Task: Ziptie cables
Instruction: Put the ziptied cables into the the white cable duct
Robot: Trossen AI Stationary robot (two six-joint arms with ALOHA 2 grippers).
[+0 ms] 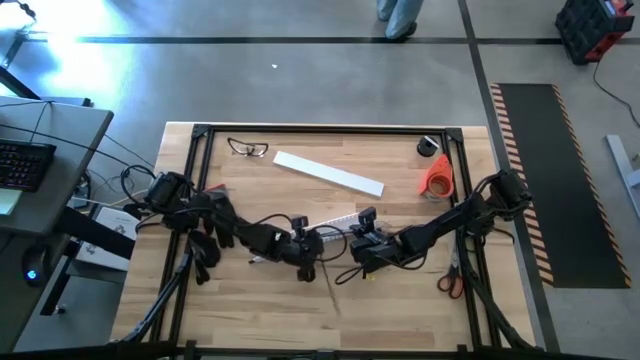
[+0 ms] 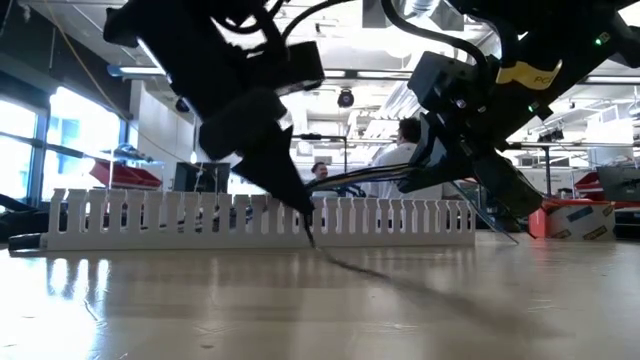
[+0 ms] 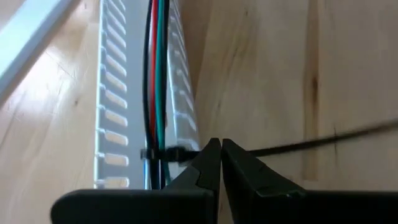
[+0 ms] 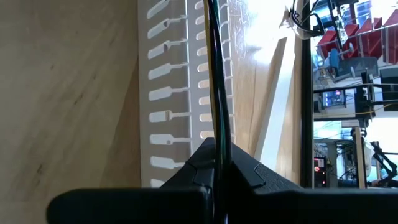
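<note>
Two tools at work near the middle of the table (image 1: 400,305), both closed.

Item 1. Left tool (image 3: 221,152): fingers pressed together, tips pinching the ziptie (image 3: 311,143), a thin dark strip that runs off across the bare wood, away from the channel. Its head end wraps as a dark band around the wires, just at the tool's tips.

Item 2. Right tool (image 4: 219,163): closed on the cables (image 4: 217,81), which pass straight between its fingers and on along the inside of the white slotted channel (image 4: 171,93).

Item 3. Cables: black, red and green strands in the left wrist view, lying lengthwise in the channel at table centre, between the two tools; held a little off the table at the right end, as the low view suggests.

Item 4. Elsewhere on the table: flat white cover strip and clear safety glasses (image 1: 248,148) at the far side, orange tape roll (image 1: 437,177) far right, scissors (image 1: 452,282) near right.

Risks, judged:
- The strip is thin and stiff; a pull off its axis may slip it from the left tool's tips.
- A hard pull may drag the light channel, or lift the bundle out of it.
- If the right tool's hold gives, the strands may fan apart and the loop cinch only some of them.
- The band may snag a channel finger and tighten around it.
</note>
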